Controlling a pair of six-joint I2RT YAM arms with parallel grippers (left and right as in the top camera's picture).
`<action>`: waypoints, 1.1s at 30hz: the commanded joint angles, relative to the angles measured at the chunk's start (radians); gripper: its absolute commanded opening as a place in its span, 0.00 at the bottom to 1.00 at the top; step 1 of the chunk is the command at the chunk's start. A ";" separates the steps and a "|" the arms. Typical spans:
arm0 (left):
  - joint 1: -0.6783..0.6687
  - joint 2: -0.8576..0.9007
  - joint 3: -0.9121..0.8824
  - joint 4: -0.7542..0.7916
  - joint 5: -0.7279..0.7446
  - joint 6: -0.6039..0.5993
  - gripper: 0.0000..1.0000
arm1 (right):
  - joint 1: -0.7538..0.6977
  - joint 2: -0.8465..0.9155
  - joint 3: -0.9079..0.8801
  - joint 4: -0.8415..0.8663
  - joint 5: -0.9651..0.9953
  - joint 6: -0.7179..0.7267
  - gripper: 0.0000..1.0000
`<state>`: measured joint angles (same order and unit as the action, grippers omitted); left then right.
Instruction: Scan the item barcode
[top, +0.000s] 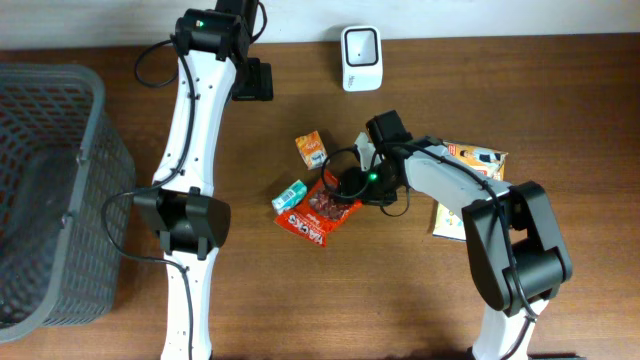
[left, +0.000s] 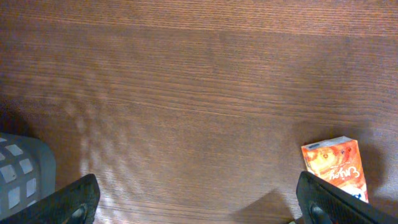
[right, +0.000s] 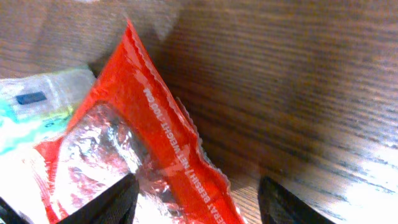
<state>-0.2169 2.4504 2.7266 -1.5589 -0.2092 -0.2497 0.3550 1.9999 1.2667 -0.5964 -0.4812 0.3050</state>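
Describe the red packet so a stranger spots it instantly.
Look at the middle of the wooden table. The red packet lies there at the right gripper, next to a small teal box. Only it is a shiny, crinkled red pouch.

Glossy crinkly plastic pouch (right: 163, 148) on matt wood-grain table (right: 298, 74).

The left arm (top: 190, 120) stretches straight to the far side. The left gripper (left: 199, 208) points down, its two fingers spread wide. The right arm (top: 450, 180) bends left toward the middle. The right gripper (right: 196, 202) sits low, fingers partly apart.
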 joint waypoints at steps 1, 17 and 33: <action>-0.003 0.003 0.003 0.002 0.003 0.008 0.99 | 0.006 0.005 -0.014 0.003 0.003 0.027 0.31; -0.003 0.003 0.003 0.002 0.003 0.008 0.99 | 0.064 0.067 0.216 -0.265 0.071 -0.105 0.85; -0.003 0.003 0.003 0.002 0.003 0.008 0.99 | -0.043 -0.005 0.448 -0.509 0.471 0.025 0.04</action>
<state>-0.2169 2.4504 2.7266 -1.5600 -0.2096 -0.2497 0.3428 2.0483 1.5490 -0.9813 -0.3115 0.3408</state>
